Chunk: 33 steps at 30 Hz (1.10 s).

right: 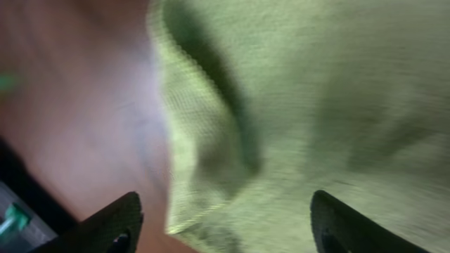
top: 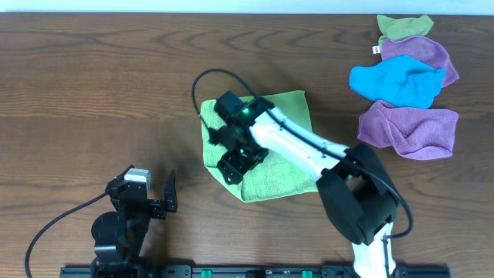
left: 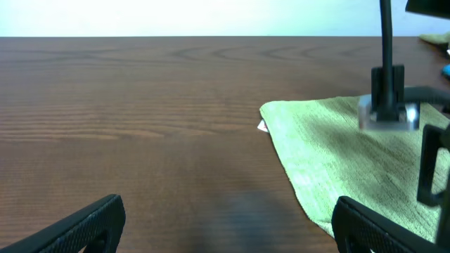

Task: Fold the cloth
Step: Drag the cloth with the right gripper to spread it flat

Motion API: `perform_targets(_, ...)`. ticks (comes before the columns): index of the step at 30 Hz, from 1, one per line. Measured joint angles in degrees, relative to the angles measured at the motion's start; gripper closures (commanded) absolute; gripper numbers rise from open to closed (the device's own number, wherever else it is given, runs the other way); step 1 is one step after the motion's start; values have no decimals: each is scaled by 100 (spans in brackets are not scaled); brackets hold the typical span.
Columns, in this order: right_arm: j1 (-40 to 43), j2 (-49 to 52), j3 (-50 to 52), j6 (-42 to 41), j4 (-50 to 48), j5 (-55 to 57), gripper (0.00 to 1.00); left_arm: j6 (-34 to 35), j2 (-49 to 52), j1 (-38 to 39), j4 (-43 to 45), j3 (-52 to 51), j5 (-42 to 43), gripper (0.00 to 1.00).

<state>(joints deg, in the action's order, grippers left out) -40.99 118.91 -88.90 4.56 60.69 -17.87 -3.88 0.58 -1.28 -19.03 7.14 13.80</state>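
Note:
A green cloth lies spread out on the table's middle. It also shows at the right in the left wrist view, with a small white tag at its corner, and fills the blurred right wrist view. My right gripper hangs over the cloth's left edge, fingers spread wide and empty. My left gripper sits near the table's front left, open and empty, apart from the cloth.
A pile of cloths lies at the back right: a light green one, a purple one, a blue one and another purple one. A black cable loops over the cloth's back left.

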Motion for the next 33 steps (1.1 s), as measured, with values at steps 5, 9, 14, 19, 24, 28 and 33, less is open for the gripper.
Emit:
perform_targets(5,807,0,-17,-247,-48,190,1,0,0,0,0,0,0,5)
perform_targets(9,1447,0,-22,-168,-142,-50,1,0,0,0,0,0,-2,5)
perform_targets(14,1845,0,-24,354,-442,-1019,77,0,0,0,0,0,-2,5)
perform_targets(19,1851,0,-31,481,-426,-1534,99,0,0,0,0,0,-2,5)
perform_targets(24,1558,0,-31,654,111,-1261,99,0,0,0,0,0,-2,5)
perform_targets(28,1060,0,-31,743,197,-892,98,0,0,0,0,0,0,5)
perform_targets(33,734,0,42,813,234,-647,98,0,0,0,0,0,-2,5)
